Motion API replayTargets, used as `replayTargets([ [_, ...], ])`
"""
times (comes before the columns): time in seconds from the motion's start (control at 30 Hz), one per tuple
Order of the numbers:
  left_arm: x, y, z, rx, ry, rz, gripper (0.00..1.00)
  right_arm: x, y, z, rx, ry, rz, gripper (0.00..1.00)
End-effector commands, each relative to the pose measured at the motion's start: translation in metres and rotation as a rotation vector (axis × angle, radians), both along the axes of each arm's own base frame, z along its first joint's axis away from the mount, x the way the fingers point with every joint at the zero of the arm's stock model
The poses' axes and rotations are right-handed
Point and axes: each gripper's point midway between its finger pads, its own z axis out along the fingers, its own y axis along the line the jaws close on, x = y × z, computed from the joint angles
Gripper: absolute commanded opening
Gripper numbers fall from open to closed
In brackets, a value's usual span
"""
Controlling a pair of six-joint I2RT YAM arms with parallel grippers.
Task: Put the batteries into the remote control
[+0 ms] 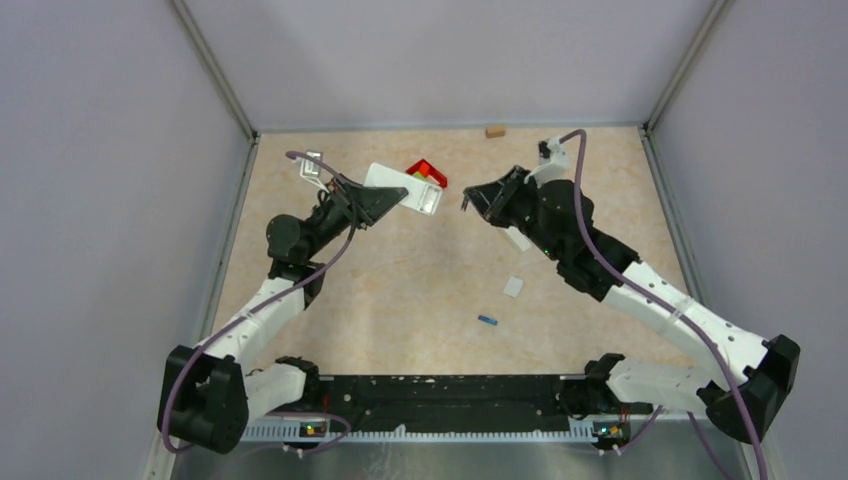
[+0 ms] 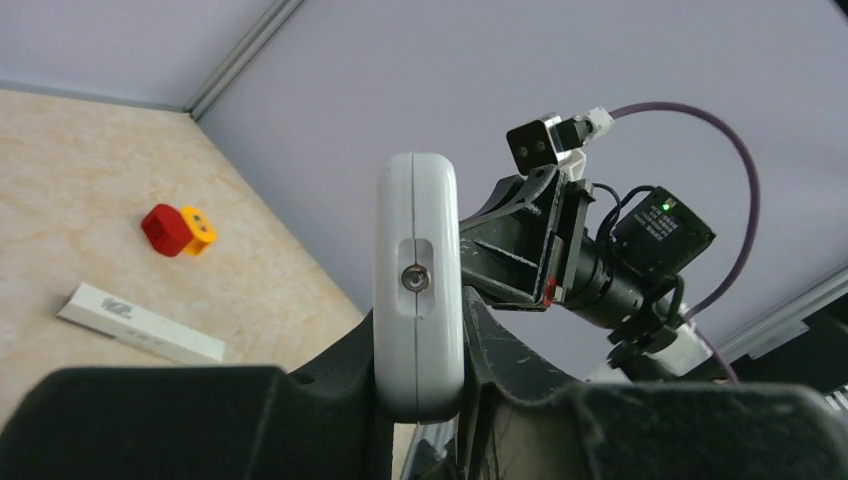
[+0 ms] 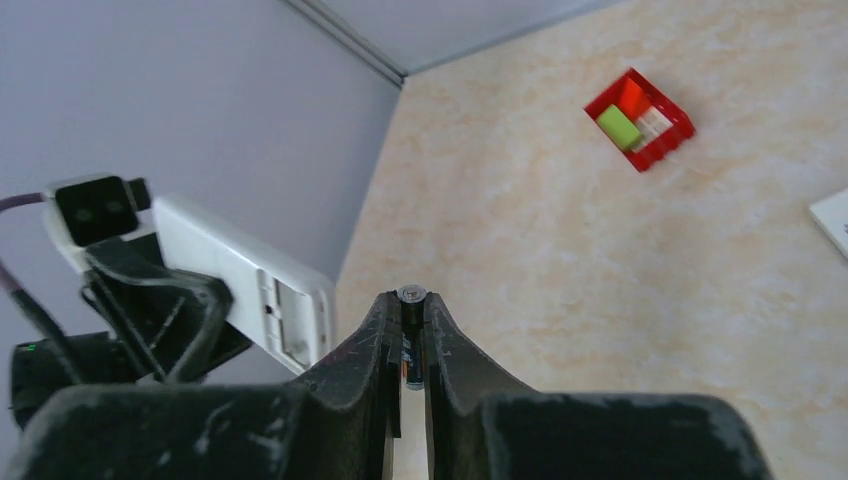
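Note:
My left gripper [image 2: 418,350] is shut on a white remote control [image 2: 417,230] and holds it up off the table, end-on to the left wrist camera. From above, the remote [image 1: 405,188] juts toward the right arm. In the right wrist view the remote [image 3: 240,265] shows its open battery compartment [image 3: 290,322], which is turned toward that gripper. My right gripper [image 3: 410,335] is shut on a dark battery [image 3: 411,345] whose metal end sticks out at the fingertips. It hangs a short way right of the remote [image 1: 468,204]. A blue battery [image 1: 487,320] lies on the table.
A red bin [image 1: 425,172] with small blocks sits behind the remote. A white flat piece [image 1: 513,287] lies near the blue battery. A long white bar [image 2: 140,323] and a red-and-yellow block [image 2: 175,230] lie on the table. A small tan block [image 1: 494,131] rests by the back wall.

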Motion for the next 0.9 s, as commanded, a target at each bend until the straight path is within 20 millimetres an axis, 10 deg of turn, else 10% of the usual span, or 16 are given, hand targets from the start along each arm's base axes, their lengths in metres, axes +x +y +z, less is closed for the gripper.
replayTargets([
  [0.0,-0.014,0.001,0.038,-0.196,-0.041,-0.049,0.0,-0.006,0.017,0.09,0.206,-0.209,0.08,0.0],
  [0.37,-0.004,0.004,0.035,-0.338,0.074,-0.061,0.0,-0.018,0.044,0.13,0.314,-0.239,0.184,0.0],
  [0.87,0.003,0.007,0.031,-0.39,0.123,-0.045,0.0,0.0,0.068,0.093,0.007,-0.125,-0.02,0.0],
])
